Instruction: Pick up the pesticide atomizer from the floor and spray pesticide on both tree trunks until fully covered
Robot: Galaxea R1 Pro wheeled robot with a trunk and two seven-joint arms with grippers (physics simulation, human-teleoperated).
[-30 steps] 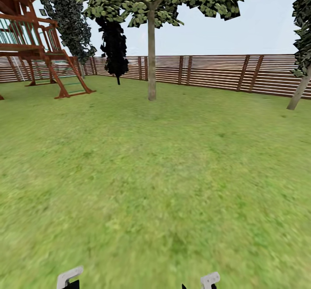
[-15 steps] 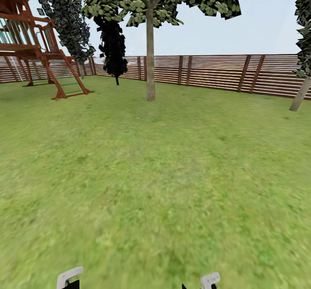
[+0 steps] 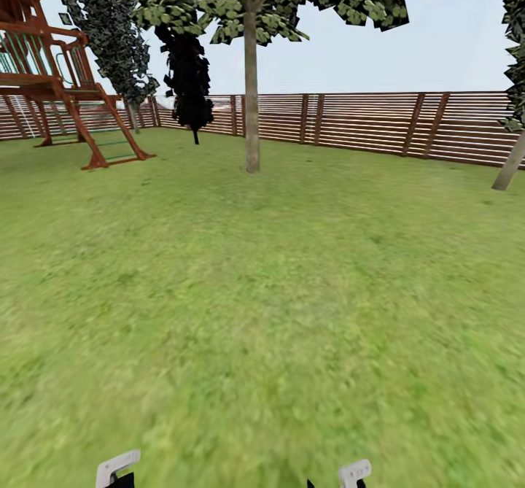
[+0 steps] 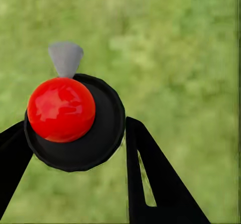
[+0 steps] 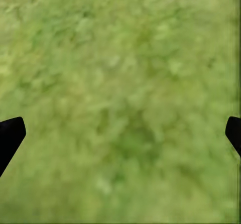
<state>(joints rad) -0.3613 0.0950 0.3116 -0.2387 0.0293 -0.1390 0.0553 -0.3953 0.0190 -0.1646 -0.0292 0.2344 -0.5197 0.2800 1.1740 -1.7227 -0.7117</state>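
Carrying pesticide atomizer [image 4: 75, 121] clamped in left gripper [image 4: 75, 179], right gripper [image 5: 120, 133] spread empty; next: close on upright tree trunk [image 3: 509, 163] ahead.

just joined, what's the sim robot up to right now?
It's crossing the garden lawn toward a tree trunk near the fence, with a second trunk at the right edge. The left gripper is shut on a black round object with a red top and grey nozzle, probably the atomizer. The right gripper is open over grass. No spraying yet.
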